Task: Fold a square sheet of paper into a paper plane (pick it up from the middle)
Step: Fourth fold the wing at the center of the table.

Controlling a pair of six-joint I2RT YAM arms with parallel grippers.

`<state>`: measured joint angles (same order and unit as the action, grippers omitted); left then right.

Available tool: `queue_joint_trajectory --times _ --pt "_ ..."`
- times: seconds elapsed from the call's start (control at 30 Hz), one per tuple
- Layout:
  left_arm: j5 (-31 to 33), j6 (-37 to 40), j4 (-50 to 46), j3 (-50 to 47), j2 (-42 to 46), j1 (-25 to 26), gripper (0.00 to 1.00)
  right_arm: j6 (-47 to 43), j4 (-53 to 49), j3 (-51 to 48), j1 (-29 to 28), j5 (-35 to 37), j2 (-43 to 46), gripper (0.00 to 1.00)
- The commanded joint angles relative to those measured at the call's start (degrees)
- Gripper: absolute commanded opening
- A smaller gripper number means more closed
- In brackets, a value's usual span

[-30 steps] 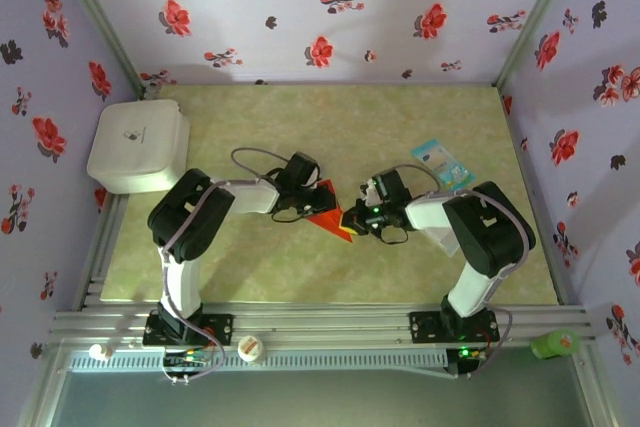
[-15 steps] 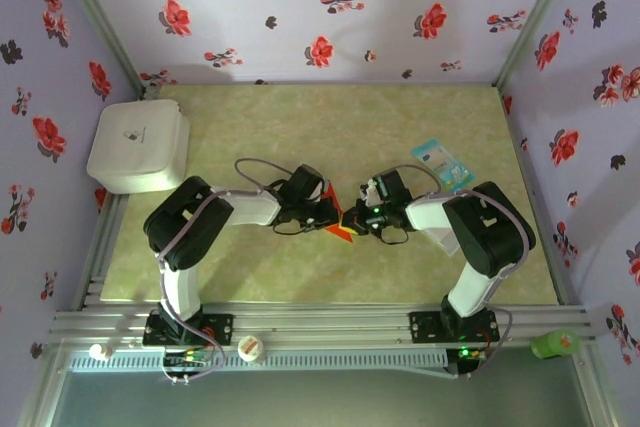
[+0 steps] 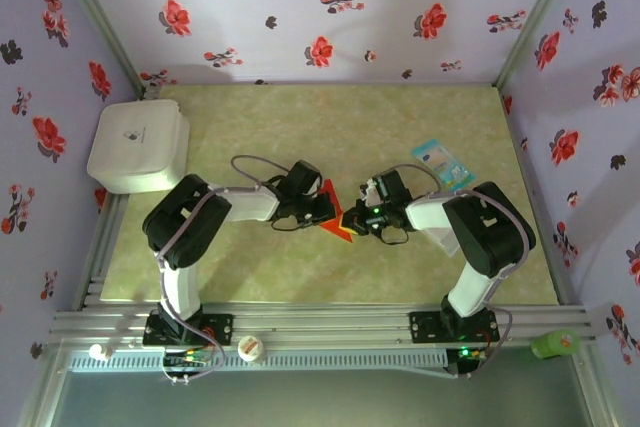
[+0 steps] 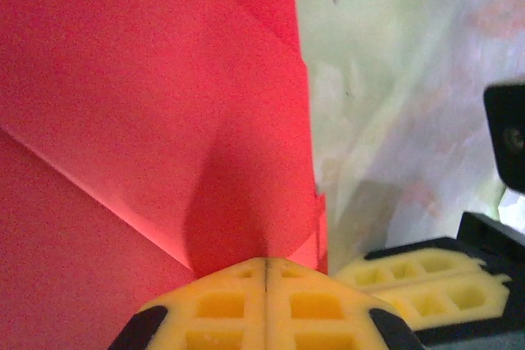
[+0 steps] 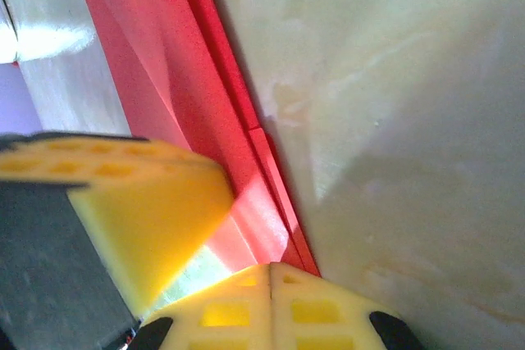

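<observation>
Reading the top view first: red paper (image 3: 336, 223) sits mid-table (image 3: 400, 117), wedged between the left gripper (image 3: 325, 211) and the right gripper (image 3: 352, 219). It's a small pointed wedge with layers, no longer a flat square. My call is that the early folds are done. It isn't a narrow dart yet, so the wing folds and final creasing are left. Both arms have their elbows bent and forearms turned inward, nose to nose over the paper with the wrists low. The light-blue packet (image 3: 440, 162) lies far-right of the right gripper, apart from the paper. The white box (image 3: 138, 144) sits at the far-left edge.

Left wrist: the left gripper (image 4: 267, 288) has its fingers (image 4: 221, 309) pressed together, seam tight. Red paper (image 4: 164, 120) covers the left side of the frame, with a diagonal crease and an overlapped layer along its right edge. The paper runs right up to the fingertips. I can't tell whether a layer is nipped in the seam or just pinned under the tips. A yellow finger of the right gripper (image 4: 426, 276) sits just beside, low on the bare table (image 4: 385, 79).

Right wrist: the right gripper (image 5: 271, 297) also has its fingers together. The stacked edge of the red paper (image 5: 164, 79) runs down to its tips and meets them. Whether it's clamped or just touching, I can't tell. The left gripper's finger (image 5: 139, 202) rests on the paper close by.
</observation>
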<state>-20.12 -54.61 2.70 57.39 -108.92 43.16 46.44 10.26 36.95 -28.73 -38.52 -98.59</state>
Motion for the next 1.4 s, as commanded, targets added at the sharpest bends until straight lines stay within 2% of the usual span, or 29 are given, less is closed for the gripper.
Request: queue_joint_trajectory --times 0.0,0.3,0.5,0.63,0.8,1.03,1.17,1.37 --pt "5.18 3.01 -3.14 1.05 -2.8 -4.39 0.04 -1.96 -10.19 -3.13 -0.05 6.1 -2.58 0.0" --pt "3.52 6.32 -5.25 5.25 -5.17 -12.0 0.07 -2.74 -10.35 -3.81 -0.01 5.21 -2.3 0.0" --pt "2.69 8.51 -8.5 8.25 -3.21 -13.91 0.09 -3.33 -11.01 -3.49 -0.01 4.95 -2.36 0.0" --pt "0.99 9.01 -8.14 8.3 0.25 -13.24 0.1 -3.4 -11.48 -2.92 -0.01 5.17 -2.12 0.0" --pt "-1.12 7.25 -3.53 6.46 2.95 -9.96 0.14 -3.71 -12.62 -2.02 -0.02 5.51 -1.52 0.0" --pt "-2.42 4.9 0.54 4.9 -1.05 -5.48 0.14 -4.32 -13.96 -1.41 -0.01 5.83 -1.35 0.0" --pt "-2.34 3.2 3.85 2.38 -2.83 -5.28 0.16 -4.32 -13.96 -1.35 -0.02 5.94 -1.7 0.0" --pt "-1.83 3.83 3.68 0.69 -3.89 -5.28 0.15 -4.01 -13.87 -0.98 -0.04 5.87 -1.04 0.0"
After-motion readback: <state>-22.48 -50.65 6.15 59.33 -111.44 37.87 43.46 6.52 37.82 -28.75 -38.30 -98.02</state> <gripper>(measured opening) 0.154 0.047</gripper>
